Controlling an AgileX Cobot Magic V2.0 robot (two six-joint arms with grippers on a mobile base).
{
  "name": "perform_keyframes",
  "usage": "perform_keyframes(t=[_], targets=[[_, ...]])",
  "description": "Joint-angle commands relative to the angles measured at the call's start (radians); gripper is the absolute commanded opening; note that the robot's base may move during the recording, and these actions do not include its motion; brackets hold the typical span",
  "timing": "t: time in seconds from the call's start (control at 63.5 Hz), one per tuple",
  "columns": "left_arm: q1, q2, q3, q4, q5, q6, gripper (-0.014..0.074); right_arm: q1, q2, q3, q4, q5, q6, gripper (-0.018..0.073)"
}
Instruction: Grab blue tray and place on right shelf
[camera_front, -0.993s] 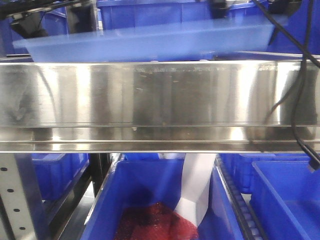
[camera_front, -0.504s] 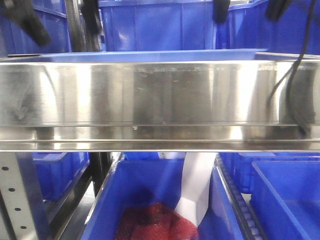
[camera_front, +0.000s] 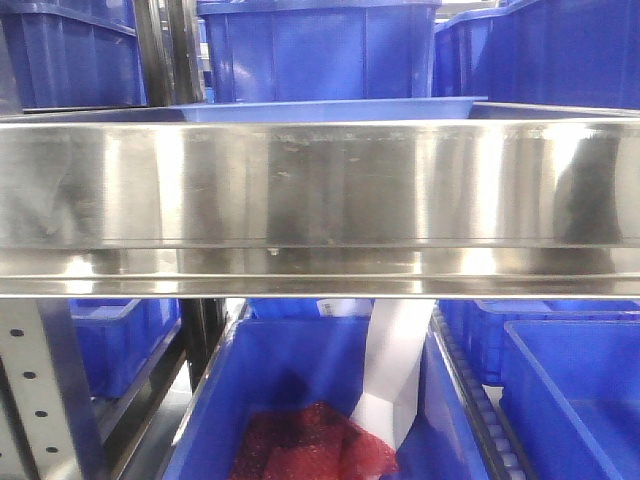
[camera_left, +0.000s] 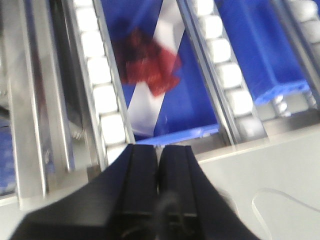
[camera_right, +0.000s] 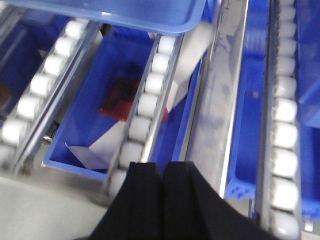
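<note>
Light-blue plastic shows just above the steel lip in the front view: the blue tray (camera_front: 325, 108) lies flat on the right shelf (camera_front: 320, 185), only its near rim visible over the wide reflective front. It sits level and free of any arm, which reads as a finished placement; the job looks essentially done, with only the arms' retreat left.

The left gripper (camera_left: 159, 165) has its two black fingers pressed together with nothing between them. The right gripper (camera_right: 161, 182) is likewise closed and empty. Both point down over the roller tracks (camera_right: 145, 105), well clear of the tray, whose corner lies far ahead of the right fingertips at the top of that wrist view.

Ahead of and below the left fingertips is a deep blue bin (camera_left: 165, 75) holding a red mesh bundle (camera_left: 150, 67) and a strip of white paper (camera_left: 150, 95). The right wrist camera shows a similar bin just ahead of and left of its fingertips, also with red mesh and white paper inside; whether it is the same bin I cannot tell. More dark-blue bins (camera_front: 320, 50) stand behind the tray.
</note>
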Motion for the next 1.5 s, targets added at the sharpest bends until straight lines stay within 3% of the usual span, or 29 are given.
perform_keyframes(t=[0.0, 0.142, 0.362, 0.489, 0.678, 1.213, 1.261, 1.308, 1.371, 1.481], targets=[[-0.014, -0.171, 0.132, -0.031, -0.193, -0.012, -0.0043, 0.0, -0.136, 0.094, -0.014, -0.146, -0.042, 0.0054], [-0.014, -0.422, 0.38, -0.036, -0.375, -0.01, -0.0043, 0.0, -0.349, 0.331, -0.014, -0.287, -0.073, 0.0054], [-0.014, -0.78, 0.669, -0.012, -0.533, -0.006, -0.0043, 0.0, -0.625, 0.644, -0.03, -0.49, -0.122, 0.0054], [-0.014, -0.913, 0.773, 0.012, -0.581, -0.006, -0.0043, 0.0, -0.761, 0.795, -0.055, -0.655, -0.123, 0.0054], [-0.014, -0.978, 0.833, 0.013, -0.59, -0.006, -0.0048, 0.0, -0.848, 0.931, -0.072, -0.895, -0.123, 0.0054], [-0.01, -0.978, 0.837, 0.013, -0.59, -0.006, -0.0048, 0.0, -0.848, 0.948, -0.072, -0.896, -0.123, 0.0054], [0.012, -0.981, 0.837, 0.057, -0.592, -0.003, -0.0048, 0.0, -0.848, 0.948, -0.072, -0.896, -0.123, 0.0054], [0.049, -0.997, 0.838, 0.08, -0.59, 0.054, -0.0048, 0.0, -0.848, 0.948, -0.072, -0.896, -0.123, 0.0054], [0.122, -1.024, 0.858, 0.041, -0.593, 0.164, -0.0048, 0.0, -0.848, 0.948, -0.072, -0.896, -0.123, 0.0054], [0.276, -1.097, 0.952, -0.02, -0.655, 0.181, -0.0048, 0.0, -0.848, 0.948, -0.072, -0.896, -0.123, 0.0054]])
